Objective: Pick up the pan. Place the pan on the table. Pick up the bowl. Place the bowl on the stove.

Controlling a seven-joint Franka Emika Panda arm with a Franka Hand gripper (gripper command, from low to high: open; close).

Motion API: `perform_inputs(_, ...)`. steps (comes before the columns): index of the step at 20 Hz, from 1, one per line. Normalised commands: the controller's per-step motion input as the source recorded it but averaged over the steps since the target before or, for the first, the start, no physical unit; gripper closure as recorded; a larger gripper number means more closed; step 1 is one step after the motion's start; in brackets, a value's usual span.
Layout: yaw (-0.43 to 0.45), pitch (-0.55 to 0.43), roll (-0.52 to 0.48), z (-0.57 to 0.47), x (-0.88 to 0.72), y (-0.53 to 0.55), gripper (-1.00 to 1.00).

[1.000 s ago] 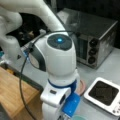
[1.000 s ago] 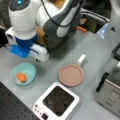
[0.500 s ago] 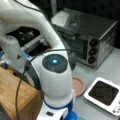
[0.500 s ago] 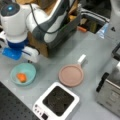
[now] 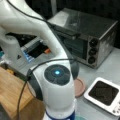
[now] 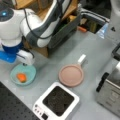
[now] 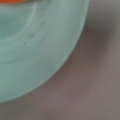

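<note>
So the pan [image 6: 71,75] is sitting flat on the grey surface [image 6: 82,45] just beside the stove [image 6: 57,102], on the toaster oven [image 5: 86,40] side, handle pointing away from the stove. The teal bowl [image 6: 23,74], with an orange thing [image 6: 21,77] in it, sits on the surface near the stove's other side. The pincer [image 6: 25,63] hangs right at the bowl's far rim; can't tell how wide it is. Wrist view is part bowl [image 7: 37,47], part grey surface.

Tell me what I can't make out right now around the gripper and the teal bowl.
- Gripper: fingers out of frame in a front view; absent from the wrist view.
- Round light-teal bowl: the wrist view shows only part of its rim, blurred.
- Orange object in the bowl: too blurred to identify.
- Salmon-pink pan: partly hidden by the arm in one front view.
</note>
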Motion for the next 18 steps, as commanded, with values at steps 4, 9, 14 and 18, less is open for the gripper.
perform_inputs(4, -0.050, 0.222, 0.097, 0.08, 0.43, -0.15, -1.00)
perform_inputs(9, -0.051, 0.133, 0.047, 0.00, 0.34, -0.06, -1.00)
perform_inputs(14, -0.020, 0.029, 0.013, -0.09, 0.23, 0.00, -1.00)
perform_inputs(18, -0.018, 0.002, 0.018, -0.13, 0.12, 0.05, -1.00)
